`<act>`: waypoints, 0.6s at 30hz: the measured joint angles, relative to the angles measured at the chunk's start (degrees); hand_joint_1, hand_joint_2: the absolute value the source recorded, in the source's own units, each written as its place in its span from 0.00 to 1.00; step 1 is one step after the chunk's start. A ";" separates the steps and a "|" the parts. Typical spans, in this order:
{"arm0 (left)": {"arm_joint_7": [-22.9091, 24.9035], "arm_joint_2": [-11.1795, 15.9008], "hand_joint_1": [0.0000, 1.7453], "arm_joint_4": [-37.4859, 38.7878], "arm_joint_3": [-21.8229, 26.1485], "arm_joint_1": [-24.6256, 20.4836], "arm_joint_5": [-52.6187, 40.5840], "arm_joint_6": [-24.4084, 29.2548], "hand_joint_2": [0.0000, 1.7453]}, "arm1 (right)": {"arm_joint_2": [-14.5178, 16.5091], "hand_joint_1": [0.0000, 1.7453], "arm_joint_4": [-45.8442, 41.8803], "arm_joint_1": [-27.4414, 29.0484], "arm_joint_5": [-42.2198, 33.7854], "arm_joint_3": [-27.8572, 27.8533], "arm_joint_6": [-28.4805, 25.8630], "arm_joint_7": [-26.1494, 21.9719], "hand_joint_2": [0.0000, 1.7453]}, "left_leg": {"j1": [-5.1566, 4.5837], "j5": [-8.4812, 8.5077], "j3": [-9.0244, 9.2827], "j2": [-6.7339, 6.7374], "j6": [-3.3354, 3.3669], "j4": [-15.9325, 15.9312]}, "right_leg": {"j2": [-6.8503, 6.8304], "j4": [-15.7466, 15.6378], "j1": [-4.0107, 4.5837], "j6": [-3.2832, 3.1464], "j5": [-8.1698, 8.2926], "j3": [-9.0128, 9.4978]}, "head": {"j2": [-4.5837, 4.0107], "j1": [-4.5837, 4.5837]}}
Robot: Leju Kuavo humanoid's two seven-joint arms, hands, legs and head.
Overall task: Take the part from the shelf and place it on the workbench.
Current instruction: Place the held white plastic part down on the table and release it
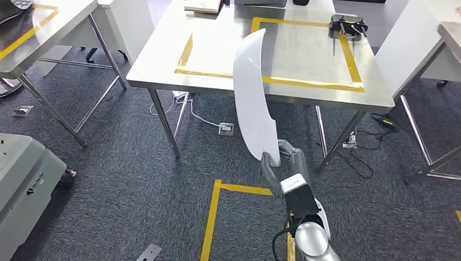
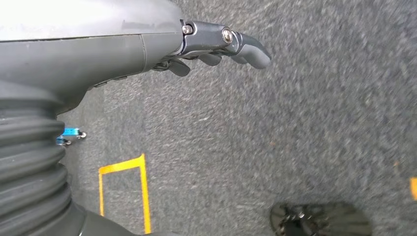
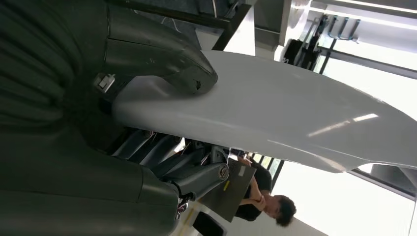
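The part is a long, curved white panel (image 1: 253,98); my right hand (image 1: 278,163) grips its lower end and holds it upright, its upper tip overlapping the near edge of the steel workbench (image 1: 163,65). In the right wrist view the thumb (image 3: 189,73) presses on the white panel (image 3: 275,113) with the fingers (image 3: 167,152) curled beneath it. My left hand (image 2: 216,49) hangs over grey carpet with its fingers extended open and nothing in them.
A yellow tape square (image 1: 348,57) marks the workbench top, with a black tool (image 1: 347,25) at its far right corner. Another steel table (image 1: 49,32) stands left, one more at right (image 1: 448,38). Yellow floor tape (image 1: 209,217) and cables (image 1: 359,155) lie below. A seated person (image 3: 268,204) is behind.
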 joint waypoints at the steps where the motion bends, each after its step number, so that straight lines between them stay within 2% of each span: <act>1: 0.00 0.03 0.00 0.01 0.00 -0.02 0.00 0.02 1.00 | 0.00 1.00 0.01 -0.09 -0.01 0.01 -0.02 -0.01 1.00 | -0.06 -0.25 0.21 -0.01 0.21 -0.02 | 0.01 3.90 0.00 0.14 -1.36 -2.53 | 0.00 0.07; 2: 0.00 0.03 0.00 0.02 0.00 0.01 0.00 0.03 1.00 | -0.01 1.00 0.01 -0.10 -0.03 0.01 -0.02 0.01 1.00 | -0.14 -0.52 0.40 -0.03 0.33 0.00 | 0.01 7.45 0.01 0.21 -2.39 -5.09 | 0.00 0.09; 3: 0.00 0.02 0.00 0.03 0.00 0.10 -0.01 0.04 1.00 | -0.02 1.00 0.02 -0.05 -0.05 0.01 -0.02 0.03 1.00 | -0.21 -0.81 0.66 -0.06 0.37 0.01 | 0.01 9.63 0.02 0.17 -2.58 -7.02 | 0.00 0.10; 4: 0.01 0.02 0.00 0.04 0.00 0.20 -0.03 0.04 1.00 | -0.03 1.00 0.02 -0.02 -0.06 0.01 -0.02 0.04 1.00 | -0.28 -1.16 1.05 -0.11 0.35 0.03 | 0.01 9.66 0.05 0.00 -1.53 -7.90 | 0.00 0.11; 5: 0.01 0.02 0.00 0.04 0.00 0.25 -0.09 0.05 1.00 | -0.04 1.00 0.02 -0.01 -0.08 0.01 -0.02 0.05 1.00 | -0.33 -1.54 1.59 -0.17 0.29 0.04 | 0.01 7.42 0.11 -0.29 0.69 -7.59 | 0.00 0.12; 6: 0.01 0.01 0.00 0.04 0.00 0.27 -0.17 0.06 1.00 | -0.04 1.00 0.02 -0.01 -0.11 0.01 -0.03 0.05 1.00 | -0.38 -1.97 2.17 -0.22 0.21 0.02 | 0.00 3.58 0.23 -0.72 3.66 -6.41 | 0.00 0.13; 7: 0.01 -0.03 0.00 0.04 0.00 0.26 -0.28 0.06 1.00 | -0.04 1.00 0.02 -0.02 -0.16 0.01 -0.04 0.05 1.00 | -0.44 -2.40 2.75 -0.26 0.08 0.03 | -0.02 -0.32 0.44 -1.21 5.93 -5.05 | 0.00 0.11; 8: 0.02 -0.07 0.00 0.04 0.00 0.22 -0.39 0.07 1.00 | -0.05 1.00 0.01 -0.06 -0.22 0.01 -0.07 0.07 1.00 | -0.49 -2.77 3.05 -0.33 -0.13 0.01 | -0.02 -3.53 0.68 -1.61 6.74 -3.93 | 0.00 0.16; 9: 0.03 -0.10 0.00 0.05 0.00 0.17 -0.49 0.06 1.00 | -0.05 1.00 -0.01 -0.08 -0.28 0.02 -0.09 0.10 1.00 | -0.53 -3.08 3.17 -0.35 -0.41 -0.04 | 0.00 -5.44 0.89 -1.89 7.03 -3.21 | 0.00 0.19; 11: 0.03 -0.13 0.00 0.04 0.00 0.15 -0.62 0.05 1.00 | -0.08 1.00 -0.04 -0.05 -0.38 0.03 -0.21 0.16 1.00 | -0.60 -3.33 3.46 -0.36 -1.10 0.20 | 0.07 -6.54 0.94 -2.23 6.28 -2.63 | 0.00 0.29; 13: -0.01 -0.10 0.00 0.00 0.00 0.10 -0.69 0.02 1.00 | -0.04 1.00 -0.15 0.08 -0.41 0.03 -0.34 0.19 1.00 | -0.58 -3.56 3.34 -0.16 -1.68 1.74 | 0.10 -6.89 0.62 -2.72 6.57 -1.53 | 0.00 0.24; 14: -0.06 -0.09 0.00 -0.02 0.00 0.01 -0.71 0.01 1.00 | -0.01 1.00 -0.23 0.09 -0.41 0.03 -0.38 0.18 1.00 | -0.53 -3.96 2.38 -0.07 -1.95 3.66 | 0.09 -6.99 0.48 -2.98 6.35 -0.87 | 0.00 0.15; 15: -0.10 -0.08 0.00 -0.04 0.00 -0.06 -0.72 0.00 1.00 | 0.02 1.00 -0.31 0.12 -0.40 0.03 -0.38 0.17 1.00 | -0.43 -4.68 0.68 0.02 -2.21 6.57 | 0.06 -7.08 0.37 -3.19 6.01 -0.27 | 0.00 0.05; 17: -0.13 -0.07 0.00 -0.04 0.00 -0.01 -0.72 0.00 1.00 | 0.04 1.00 -0.37 0.29 -0.41 0.03 -0.39 0.19 1.00 | -0.23 -6.96 -3.93 0.06 -2.65 13.30 | 0.06 -7.08 0.32 -3.42 5.06 0.69 | 0.00 -0.12; 18: -0.08 -0.05 0.00 -0.02 0.00 0.10 -0.72 0.00 1.00 | 0.04 1.00 -0.37 0.42 -0.41 0.03 -0.39 0.23 1.00 | -0.13 -7.75 -5.86 0.07 -2.78 15.37 | 0.10 -7.07 0.30 -3.42 4.56 1.24 | 0.00 -0.13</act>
